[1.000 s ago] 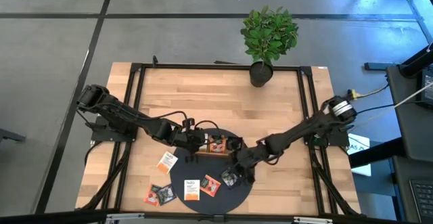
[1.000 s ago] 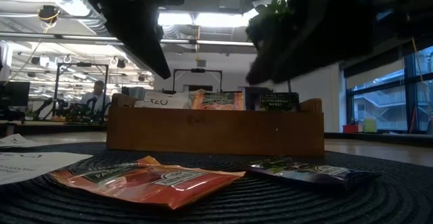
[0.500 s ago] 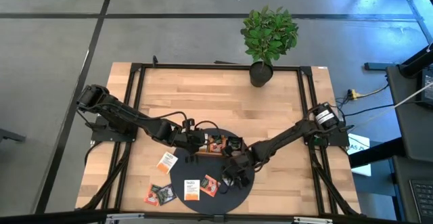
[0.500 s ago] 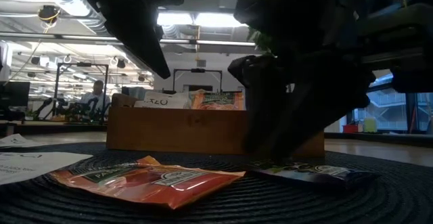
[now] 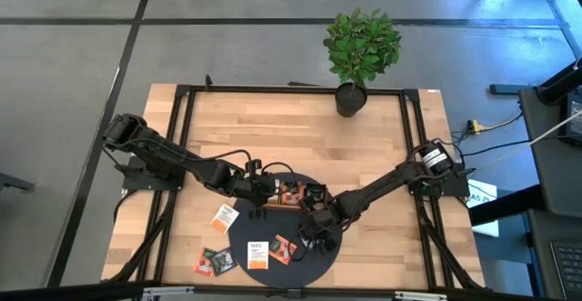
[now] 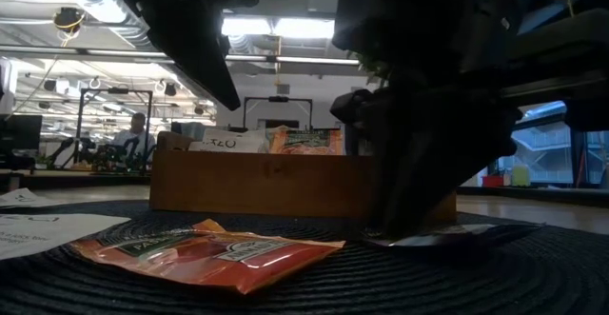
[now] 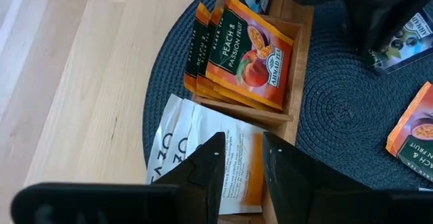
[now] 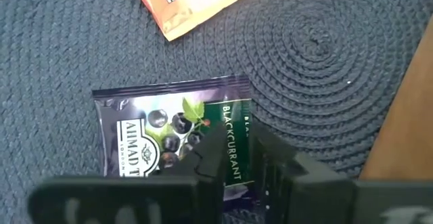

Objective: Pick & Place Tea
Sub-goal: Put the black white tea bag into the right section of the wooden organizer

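Observation:
A dark purple blackcurrant tea sachet [image 8: 169, 129] lies on the round dark mat [image 5: 289, 263], in front of the wooden tray [image 6: 304, 184]. My right gripper [image 8: 237, 146] is down on it and closing on one edge. My left gripper [image 7: 242, 149] hovers open above the tray [image 7: 302, 68], over a white and orange sachet [image 7: 196, 143] that lies in a compartment. Orange peach sachets [image 7: 250, 55] stand on edge in the neighbouring compartment. Another orange sachet [image 6: 209, 253] lies flat on the mat. My right gripper has the blackcurrant sachet at the middle of one edge [image 8: 233, 122] between its two fingers [image 8: 210, 153]. The fingers come steeply from above, slanting from the table's right. The sachet [image 6: 466, 234] still lies nearly flat on the mat.
A white and orange sachet [image 5: 258, 253] and a red-orange one [image 5: 282, 248] lie on the mat's near side. More sachets [image 5: 224, 217] [image 5: 215, 262] lie on the bare wood to the left. A potted plant [image 5: 359, 51] stands at the far edge.
My right gripper has come down toward the blackcurrant sachet, tipping steeper, and its fingers are closing on the sachet's edge. The sachet has stayed on the mat.

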`<action>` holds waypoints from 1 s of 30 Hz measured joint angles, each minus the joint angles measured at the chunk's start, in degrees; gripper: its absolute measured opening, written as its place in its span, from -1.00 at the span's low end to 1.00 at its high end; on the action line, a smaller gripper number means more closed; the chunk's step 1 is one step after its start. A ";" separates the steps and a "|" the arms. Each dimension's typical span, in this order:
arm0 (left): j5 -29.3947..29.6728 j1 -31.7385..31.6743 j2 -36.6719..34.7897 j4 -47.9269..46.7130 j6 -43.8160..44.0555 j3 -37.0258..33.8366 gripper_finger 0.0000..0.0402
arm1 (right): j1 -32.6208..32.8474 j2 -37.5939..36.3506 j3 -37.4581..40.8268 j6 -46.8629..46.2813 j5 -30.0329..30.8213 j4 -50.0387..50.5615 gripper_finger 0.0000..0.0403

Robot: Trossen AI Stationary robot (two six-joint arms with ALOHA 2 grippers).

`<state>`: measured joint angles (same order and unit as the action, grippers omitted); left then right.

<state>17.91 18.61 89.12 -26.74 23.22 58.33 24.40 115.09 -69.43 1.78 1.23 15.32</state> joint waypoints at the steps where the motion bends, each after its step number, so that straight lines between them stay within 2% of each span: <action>1: -0.01 0.00 0.00 0.00 0.00 0.02 -0.53 | 0.01 0.00 0.02 -0.01 0.00 0.05 -0.74; 8: 0.00 0.00 0.00 0.00 0.00 0.02 -0.53 | -0.02 0.02 0.06 0.15 0.20 0.27 -0.97; 14: 0.00 0.00 0.00 0.00 0.00 0.02 -0.53 | -0.02 -0.23 -0.08 -0.31 0.24 0.19 -0.96; 19: 0.02 0.00 0.00 0.00 0.00 0.00 -0.53 | -0.01 -1.88 -3.62 -1.51 0.29 5.05 -0.98; 28: -0.13 0.02 0.02 0.02 0.00 -0.02 -0.53 | 0.22 -7.44 -5.84 -2.65 6.88 12.35 -0.99; 30: -0.11 0.02 0.02 0.09 0.00 -0.02 -0.53 | 0.16 -8.04 -5.75 -3.32 5.57 14.61 -0.99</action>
<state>17.80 18.63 89.14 -26.65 23.22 58.30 24.57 107.04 -75.18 -1.54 6.80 29.93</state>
